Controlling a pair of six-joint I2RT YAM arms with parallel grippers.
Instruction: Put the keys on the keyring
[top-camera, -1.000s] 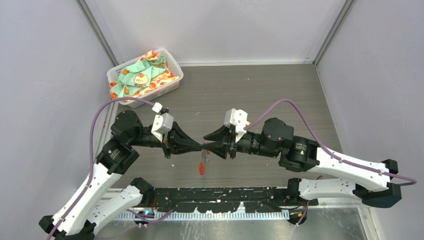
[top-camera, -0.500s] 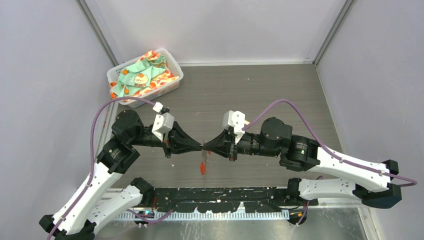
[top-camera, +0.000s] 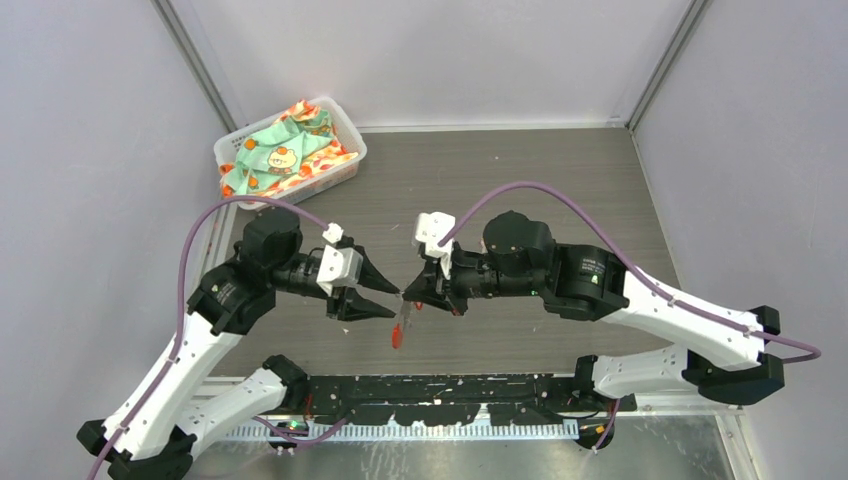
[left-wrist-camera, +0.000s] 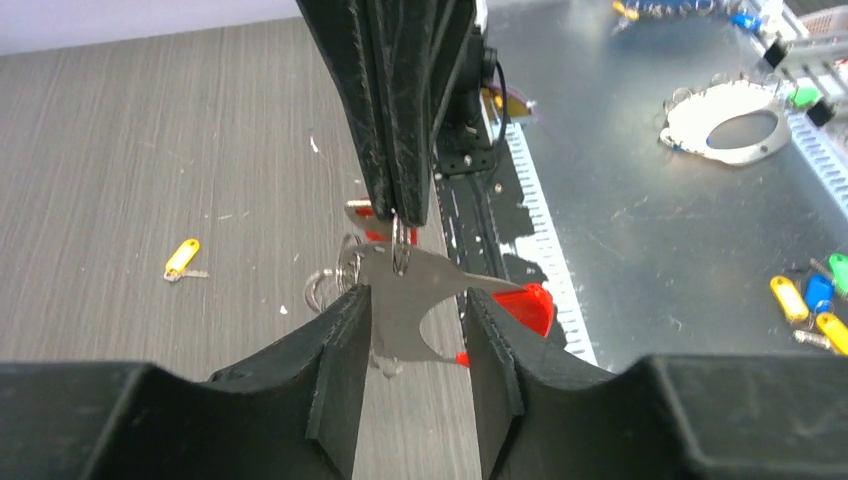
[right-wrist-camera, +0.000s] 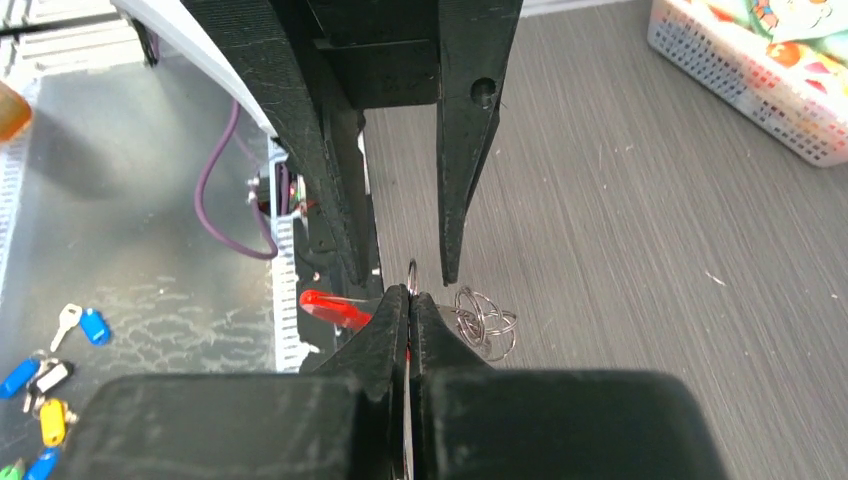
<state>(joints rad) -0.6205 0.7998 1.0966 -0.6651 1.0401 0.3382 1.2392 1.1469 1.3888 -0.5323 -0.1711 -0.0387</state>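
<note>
The keyring (left-wrist-camera: 405, 290) is a flat silver plate with small wire rings (right-wrist-camera: 485, 320) and a red piece (top-camera: 398, 335), and it hangs in the air above the table. My right gripper (right-wrist-camera: 410, 293) is shut on the thin ring at its top and comes in from above in the left wrist view (left-wrist-camera: 400, 215). My left gripper (left-wrist-camera: 415, 300) stands open, one finger on each side of the plate, and does not pinch it. A yellow-tagged key (left-wrist-camera: 182, 258) lies on the table. No red-tagged key can be told apart from the red piece.
A white basket of patterned cloth (top-camera: 290, 150) stands at the back left. On the metal bench at the near edge lie several spare tagged keys (left-wrist-camera: 810, 295) (right-wrist-camera: 50, 400) and a white ring-shaped part (left-wrist-camera: 740, 125). The black rail (top-camera: 450, 385) runs along the table's front.
My left gripper has opened and let go of the keyring, while my right gripper has shut on it. Both grippers turned a little and stayed close together.
</note>
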